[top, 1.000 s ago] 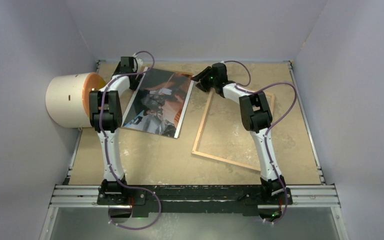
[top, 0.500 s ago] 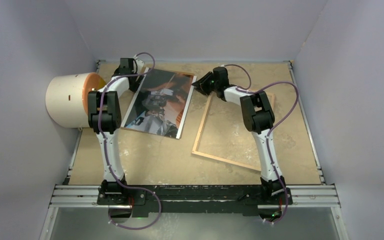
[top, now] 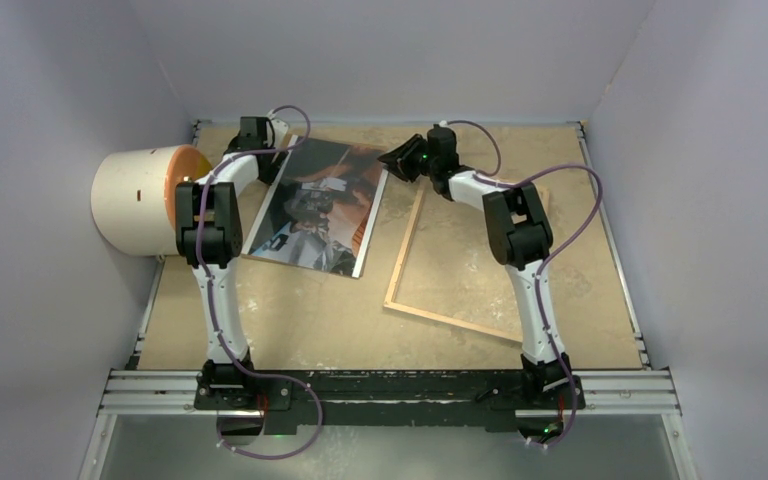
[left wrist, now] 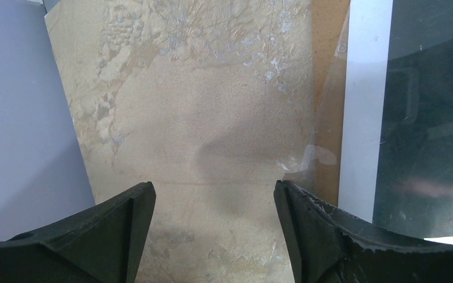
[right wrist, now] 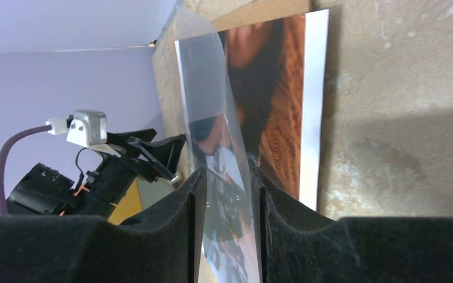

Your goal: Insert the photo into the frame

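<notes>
Right wrist view: the right tool (right wrist: 227, 194) is pinched on a clear sheet (right wrist: 212, 106) curling above the photo (right wrist: 283, 88), which lies far-left on the counter (right wrist: 389, 118), left of the frame (top: 405, 270); light, glossy and floppy, it is likely best nipped at its white border; the left tool (left wrist: 212, 200) gapes wide.

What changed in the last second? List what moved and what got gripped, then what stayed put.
The right end effector closed on the edge of the clear sheet lying over the photo and its wrist tipped up slightly; that edge now curls off the photo. The photo's near corner shifted slightly right. The left end effector stayed open and in place; the frame did not move.
</notes>
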`<move>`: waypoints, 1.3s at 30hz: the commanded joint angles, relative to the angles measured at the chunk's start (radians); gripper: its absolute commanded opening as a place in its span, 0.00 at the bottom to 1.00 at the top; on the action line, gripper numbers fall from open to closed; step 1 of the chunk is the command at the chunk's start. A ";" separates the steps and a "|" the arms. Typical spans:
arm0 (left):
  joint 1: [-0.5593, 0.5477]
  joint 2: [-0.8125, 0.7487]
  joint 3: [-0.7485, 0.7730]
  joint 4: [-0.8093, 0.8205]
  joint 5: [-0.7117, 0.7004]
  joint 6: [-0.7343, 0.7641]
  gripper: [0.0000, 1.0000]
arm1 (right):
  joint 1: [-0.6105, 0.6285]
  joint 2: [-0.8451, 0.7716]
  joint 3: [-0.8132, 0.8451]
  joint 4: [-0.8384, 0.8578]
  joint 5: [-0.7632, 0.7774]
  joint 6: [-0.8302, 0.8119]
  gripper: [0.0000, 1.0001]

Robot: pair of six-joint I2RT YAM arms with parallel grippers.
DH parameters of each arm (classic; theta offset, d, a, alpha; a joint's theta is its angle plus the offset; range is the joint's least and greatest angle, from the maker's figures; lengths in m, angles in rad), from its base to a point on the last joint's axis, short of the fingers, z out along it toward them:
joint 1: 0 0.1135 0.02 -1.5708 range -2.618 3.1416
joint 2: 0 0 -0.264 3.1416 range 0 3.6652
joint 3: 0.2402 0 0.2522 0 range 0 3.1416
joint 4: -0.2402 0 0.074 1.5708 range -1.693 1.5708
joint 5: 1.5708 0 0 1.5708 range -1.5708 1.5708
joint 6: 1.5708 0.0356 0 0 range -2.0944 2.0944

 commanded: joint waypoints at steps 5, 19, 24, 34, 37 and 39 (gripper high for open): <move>-0.006 0.044 -0.068 -0.198 0.080 0.006 0.79 | 0.042 0.027 0.106 0.044 -0.075 0.020 0.40; 0.014 0.027 -0.029 -0.254 0.084 0.027 0.80 | 0.061 0.055 0.157 -0.026 -0.061 -0.026 0.00; 0.034 -0.022 0.056 -0.321 0.078 0.029 0.90 | 0.058 -0.056 0.162 -0.061 -0.079 -0.091 0.00; 0.009 -0.214 0.102 -0.479 0.159 0.066 1.00 | -0.046 -0.432 0.037 -0.517 -0.163 -0.317 0.00; -0.062 -0.282 0.008 -0.475 0.152 0.090 1.00 | -0.120 -0.605 -0.148 -0.655 -0.143 -0.425 0.00; -0.128 -0.336 -0.056 -0.448 0.143 0.095 1.00 | -0.199 -0.724 -0.286 -0.712 -0.146 -0.499 0.00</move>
